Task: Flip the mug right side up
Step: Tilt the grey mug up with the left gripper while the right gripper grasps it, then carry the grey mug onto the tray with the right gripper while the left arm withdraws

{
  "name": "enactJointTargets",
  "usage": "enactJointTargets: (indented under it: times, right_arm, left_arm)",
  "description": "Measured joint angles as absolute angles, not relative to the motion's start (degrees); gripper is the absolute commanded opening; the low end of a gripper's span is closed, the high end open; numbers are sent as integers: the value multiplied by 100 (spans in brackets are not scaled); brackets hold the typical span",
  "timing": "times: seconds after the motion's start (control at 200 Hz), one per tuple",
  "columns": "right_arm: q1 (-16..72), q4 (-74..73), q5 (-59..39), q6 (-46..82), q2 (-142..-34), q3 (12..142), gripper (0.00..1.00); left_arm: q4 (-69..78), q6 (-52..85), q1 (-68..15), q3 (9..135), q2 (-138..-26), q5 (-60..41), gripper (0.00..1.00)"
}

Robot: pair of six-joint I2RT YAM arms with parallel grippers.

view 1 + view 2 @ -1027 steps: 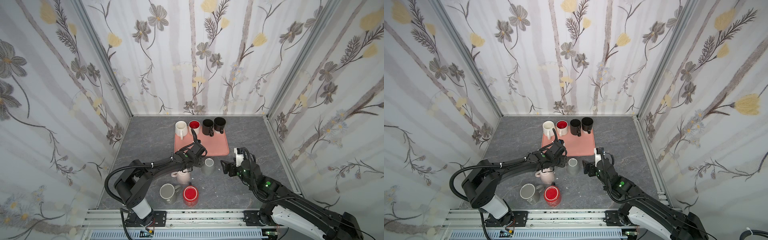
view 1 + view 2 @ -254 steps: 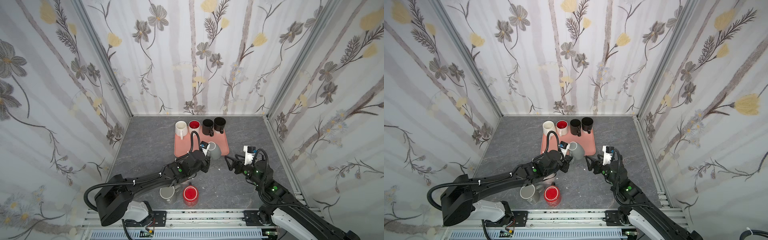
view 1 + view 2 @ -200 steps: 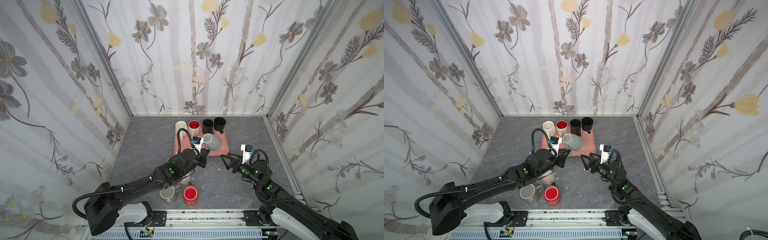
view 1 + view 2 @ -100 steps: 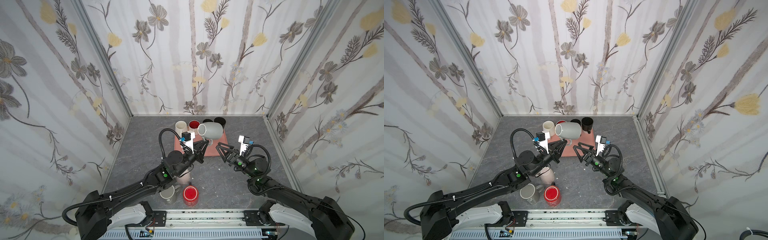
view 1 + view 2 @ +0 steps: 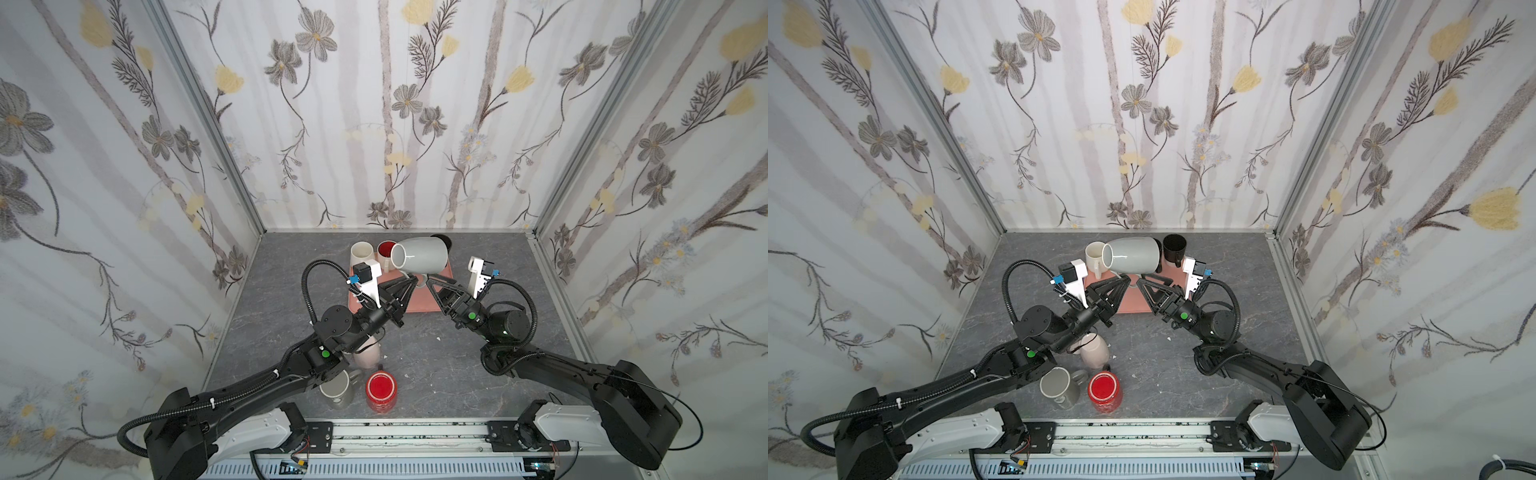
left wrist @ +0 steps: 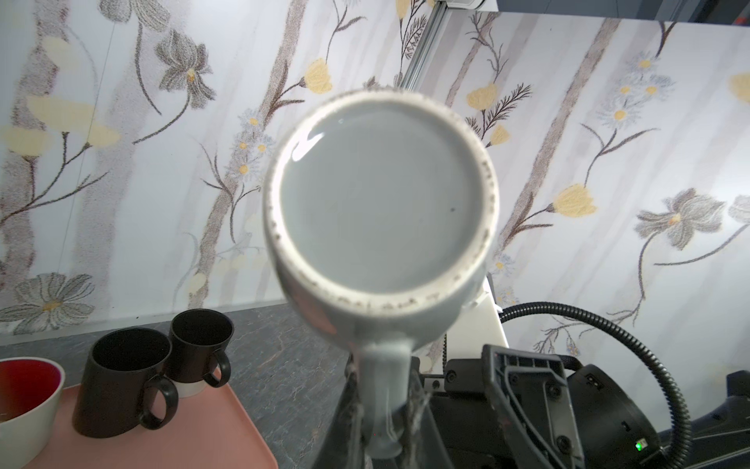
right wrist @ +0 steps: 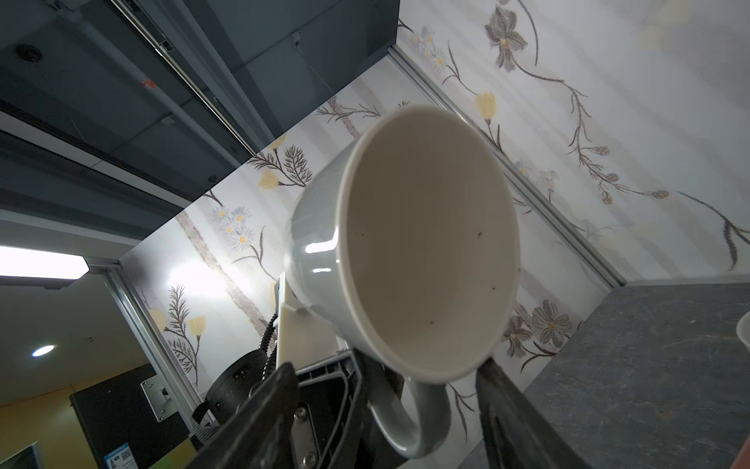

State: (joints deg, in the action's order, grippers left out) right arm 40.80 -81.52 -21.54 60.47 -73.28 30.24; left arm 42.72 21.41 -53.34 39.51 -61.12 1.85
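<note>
Watching from the side, all positions noted against the pink tray [image 5: 419, 306]. Tray lies on the table [image 5: 436, 365] with upright mugs [image 6: 121, 381] along its far edge. Grey mug [image 5: 420, 257] hangs in the air above the tray's far half, on its side: base facing the left gripper [image 5: 412, 282], mouth facing the right gripper [image 5: 431, 284], handle [image 7: 422, 422] pointing down at the tray. Left gripper, over the tray's middle, is pinched narrow on that handle and bears the whole weight. Right gripper, just beside it over the tray, has its fingers [image 7: 501, 400] spread wide, straddling handle and rim, gripping nothing as far as I can see. Step in hand, my reading: mid-flip, a handover in the air, mug half turned. Next move calls for the right fingers to close firmly before the left lets go, then a turn to mouth-up and a gentle lowering onto the tray
</note>
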Motion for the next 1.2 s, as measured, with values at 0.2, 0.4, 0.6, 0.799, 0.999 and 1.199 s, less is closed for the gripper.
enactJointTargets:
  times: [0.2, 0.4, 0.6, 0.799, 0.999, 1.199]
  right_arm:
    - [4176, -8499, -2220, 6206, -7660, 3170, 34]
    - [4219, -8700, -2169, 6337, -7756, 3199, 4]
    - [4213, -8388, -2082, 6178, -7452, 3103, 0]
    - [3944, -7015, -1603, 5730, -6573, 2877, 0]
    - [3555, -4104, -840, 4703, -5763, 3323, 0]
    - [3282, -1125, -99, 3358, -6289, 4125, 0]
  left_arm:
    - [4438, 2248, -5336, 3953, -6112, 75, 0]
    - [4580, 2445, -5325, 3951, -6112, 36, 0]
    - [4480, 2554, -5334, 3968, -6064, 287, 71]
    - [4112, 2541, -5321, 3948, -5813, 738, 100]
    - [3529, 2399, -5319, 3706, -5411, 1087, 100]
    - [2792, 2296, -5321, 3378, -4936, 1527, 100]
